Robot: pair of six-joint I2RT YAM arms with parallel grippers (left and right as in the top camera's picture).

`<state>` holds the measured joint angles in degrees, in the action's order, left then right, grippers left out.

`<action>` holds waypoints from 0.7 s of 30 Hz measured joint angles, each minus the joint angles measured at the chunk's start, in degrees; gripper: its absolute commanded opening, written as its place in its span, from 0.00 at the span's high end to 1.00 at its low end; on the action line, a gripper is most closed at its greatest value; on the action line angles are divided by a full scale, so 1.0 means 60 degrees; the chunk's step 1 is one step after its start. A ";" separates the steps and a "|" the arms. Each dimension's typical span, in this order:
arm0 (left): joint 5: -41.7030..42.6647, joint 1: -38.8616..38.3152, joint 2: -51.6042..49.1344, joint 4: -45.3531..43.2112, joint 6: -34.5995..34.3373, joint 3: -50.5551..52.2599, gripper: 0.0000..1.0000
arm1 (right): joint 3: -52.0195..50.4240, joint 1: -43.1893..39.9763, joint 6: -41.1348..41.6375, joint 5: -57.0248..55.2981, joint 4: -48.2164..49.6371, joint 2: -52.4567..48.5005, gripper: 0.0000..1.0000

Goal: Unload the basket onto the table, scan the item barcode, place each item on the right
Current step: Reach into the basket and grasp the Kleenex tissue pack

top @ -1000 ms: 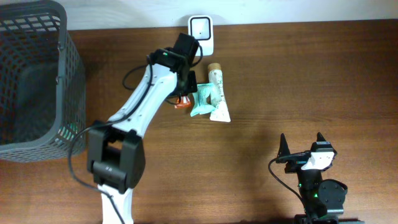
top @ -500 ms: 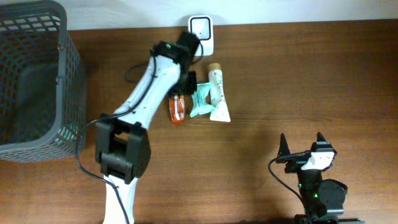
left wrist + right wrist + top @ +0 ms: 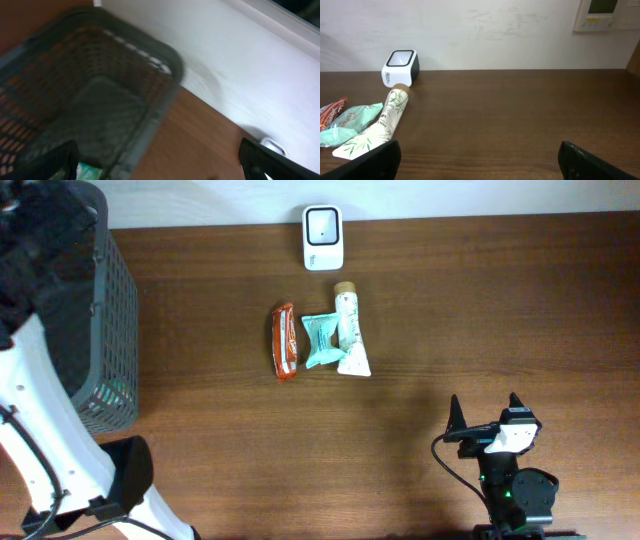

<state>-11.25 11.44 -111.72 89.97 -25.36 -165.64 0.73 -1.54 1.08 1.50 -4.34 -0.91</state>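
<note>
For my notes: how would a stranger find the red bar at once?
Start at the white scanner by the wall. Three items lie side by side in front of it. The bar is the leftmost, long and orange-red, beside the teal packet.

Brown wooden table (image 3: 500, 300). Ahead-left of the right gripper (image 3: 480, 162) fingers (image 3: 377, 161), a bamboo-print tube (image 3: 385, 122), teal packet (image 3: 350, 120) and orange snack bar (image 3: 285, 341) lay side by side, with a white scanner (image 3: 322, 237) beyond. Grey mesh basket (image 3: 100, 310) stood below the left gripper (image 3: 160, 167).
</note>
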 measured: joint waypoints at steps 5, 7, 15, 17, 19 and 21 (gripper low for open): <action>-0.0069 0.2229 -0.0113 0.0007 -0.0583 0.0412 0.01 | 0.0000 0.0000 0.0000 0.0000 0.0000 0.0000 0.01; -0.0102 0.2645 -0.0113 0.0004 -0.0718 0.0754 0.01 | 0.0000 0.0000 -0.0004 -0.0004 0.0000 0.0000 0.01; 0.0007 0.3107 -0.0204 -0.0765 -0.1497 0.3774 0.01 | 0.0000 0.0000 0.0000 0.0000 0.0000 0.0000 0.01; 0.0313 0.3107 -0.0222 -0.1078 -0.1534 0.4120 0.01 | 0.0000 0.0000 0.0000 -0.0004 0.0000 0.0000 0.01; 0.0499 0.3107 -0.0222 -0.1297 -0.1537 0.4131 0.01 | 0.0000 0.0000 0.0000 -0.0004 0.0000 0.0000 0.01; 0.0590 0.3107 -0.0222 -0.1330 -0.1541 0.4131 0.01 | 0.0000 0.0000 -0.0004 0.0000 0.0000 0.0000 0.01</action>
<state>-7.70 30.09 -113.06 82.00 -34.61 -140.86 0.73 -1.54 1.06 1.50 -4.34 -0.91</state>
